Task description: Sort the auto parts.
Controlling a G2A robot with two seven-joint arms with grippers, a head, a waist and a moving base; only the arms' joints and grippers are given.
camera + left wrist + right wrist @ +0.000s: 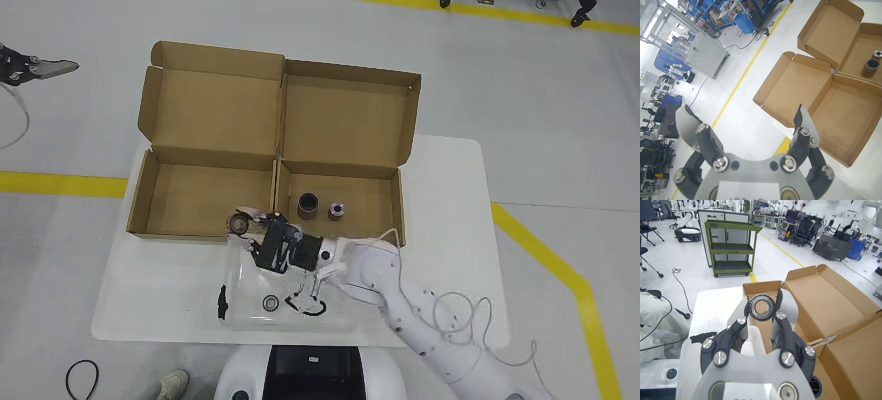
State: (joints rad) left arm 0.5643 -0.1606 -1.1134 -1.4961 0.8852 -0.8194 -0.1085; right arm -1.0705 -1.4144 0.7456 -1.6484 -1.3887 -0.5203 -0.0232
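1. Right tool (762,303): clamped on a steel roller bearing (752,308), one pad on each side of the outer ring, bore facing the wrist camera.
2. Position: in the top view the bearing hangs just above the near wall of the left box (190,200), close to the shared wall with the right box (365,205). It touches neither.
3. Left tool (744,113): jaws spread wide and empty, out over the floor, well apart from the counter (450,200).
4. Contents: the right box holds a dark sleeve (308,206) and a silver bushing (337,209). The left box floor is bare. A second bearing (270,302) lies in the clear tray (240,290).
5. Risk, early release: the part sits at the box edge. Let go here, it could strike the cardboard wall and drop back towards the tray or onto the counter.
6. Risk, wrong bin: the dividing wall is near, so a small sideways drift would put the bearing among the cylinders.
7. Risk, slip: two narrow pads on a smooth round ring give little hold. The bearing may pivot or slide out during a quick move.
8. Risk, rolling: if dropped on edge from height, the ring would likely roll or bounce over the low wall.
9. Risk, box shift: the fingers could catch the light cardboard on descent and push both boxes.
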